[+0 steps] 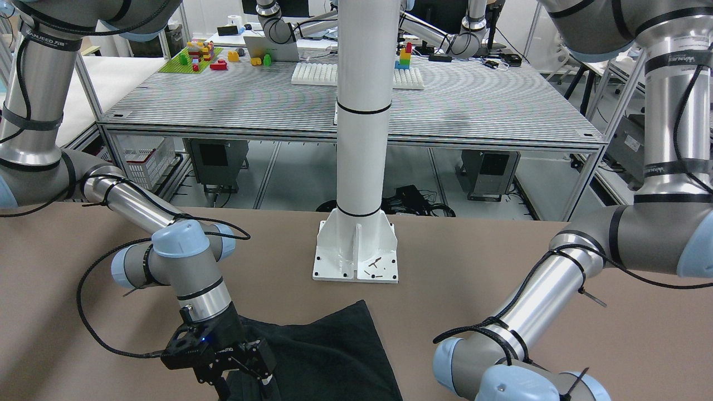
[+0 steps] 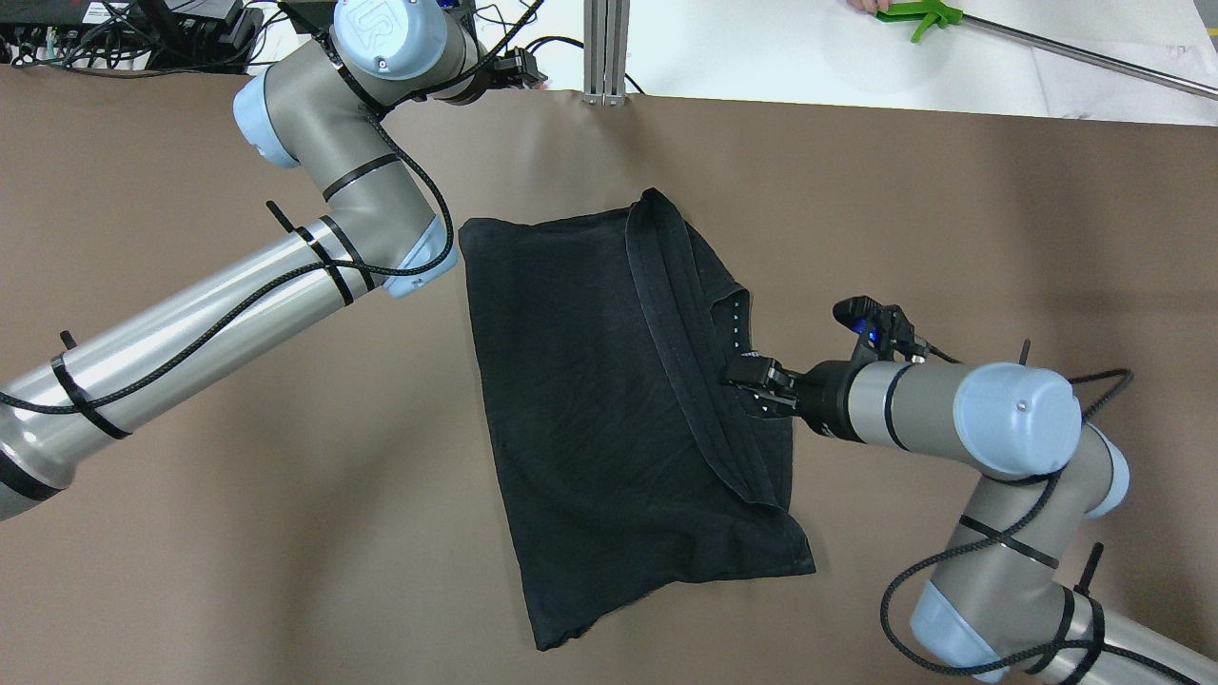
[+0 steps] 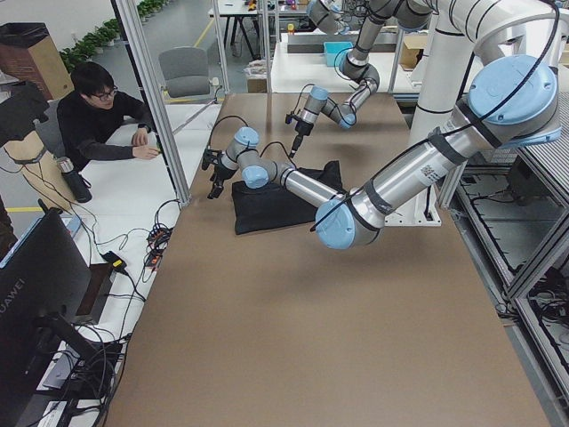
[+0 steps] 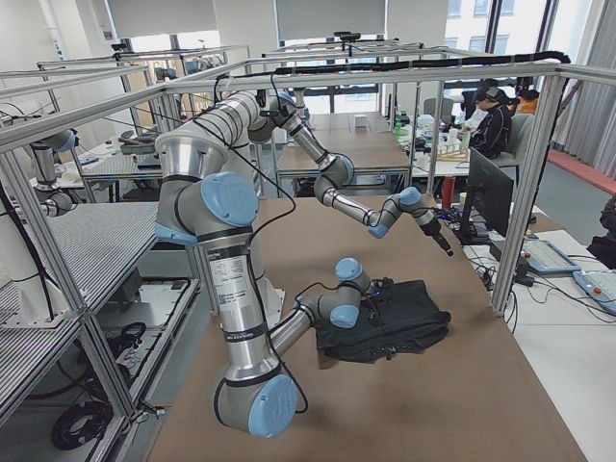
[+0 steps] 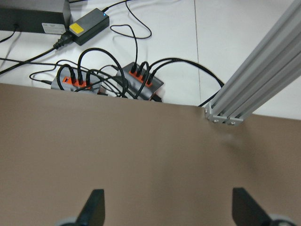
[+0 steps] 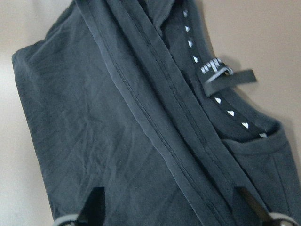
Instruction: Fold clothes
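The overhead view takes in the whole garment (image 2: 609, 409). It lies flat on the brown bench (image 2: 238, 495) between the two arms, with a stitched hem band (image 2: 685, 362) running across it from its far edge toward its near right corner.

The right wrist camera shows what lies under the right tool (image 6: 168, 193): a neck tape with small white marks (image 6: 218, 101) and a label loop (image 6: 230, 77), just beside the hem band. This tool's fingers (image 6: 96, 207) stand wide apart over the cloth and grip nothing. They do not touch the fabric.

The right arm reaches in low with its wrist angled steeply down, and the tool points at the hem band.

The left wrist camera shows the left tool (image 5: 165, 197) spread wide and empty above bare bench near the far edge. Power strips (image 5: 141, 80) and an aluminium post (image 5: 254, 80) lie beyond that edge. The left arm stretches out to it, and its tool is well apart from the garment.
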Motion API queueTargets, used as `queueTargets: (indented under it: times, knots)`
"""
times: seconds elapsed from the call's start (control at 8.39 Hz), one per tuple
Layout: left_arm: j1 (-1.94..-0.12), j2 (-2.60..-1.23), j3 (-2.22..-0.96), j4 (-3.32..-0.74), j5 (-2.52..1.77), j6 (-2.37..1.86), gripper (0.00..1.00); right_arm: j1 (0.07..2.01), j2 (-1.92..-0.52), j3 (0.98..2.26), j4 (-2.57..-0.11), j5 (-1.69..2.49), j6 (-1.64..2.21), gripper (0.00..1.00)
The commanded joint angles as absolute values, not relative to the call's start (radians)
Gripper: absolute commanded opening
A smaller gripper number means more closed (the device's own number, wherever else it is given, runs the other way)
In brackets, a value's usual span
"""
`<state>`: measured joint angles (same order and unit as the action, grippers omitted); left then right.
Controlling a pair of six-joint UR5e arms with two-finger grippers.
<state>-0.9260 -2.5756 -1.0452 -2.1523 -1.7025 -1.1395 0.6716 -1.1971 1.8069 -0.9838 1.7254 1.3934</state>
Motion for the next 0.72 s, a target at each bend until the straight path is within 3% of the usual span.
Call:
queueTargets:
  times: [0.0,0.6]
  knots:
    - [-1.014,-2.48,-1.11,-2.174,-1.853,-0.965,0.95,0.693,-0.932,1.525,-1.031,1.604,1.304,0.95]
    - [-1.075,-2.373,-1.15,-2.256,-1.928,-0.928,0.95,0.695,-0.645,1.113,-1.025,1.483,1.227,0.92]
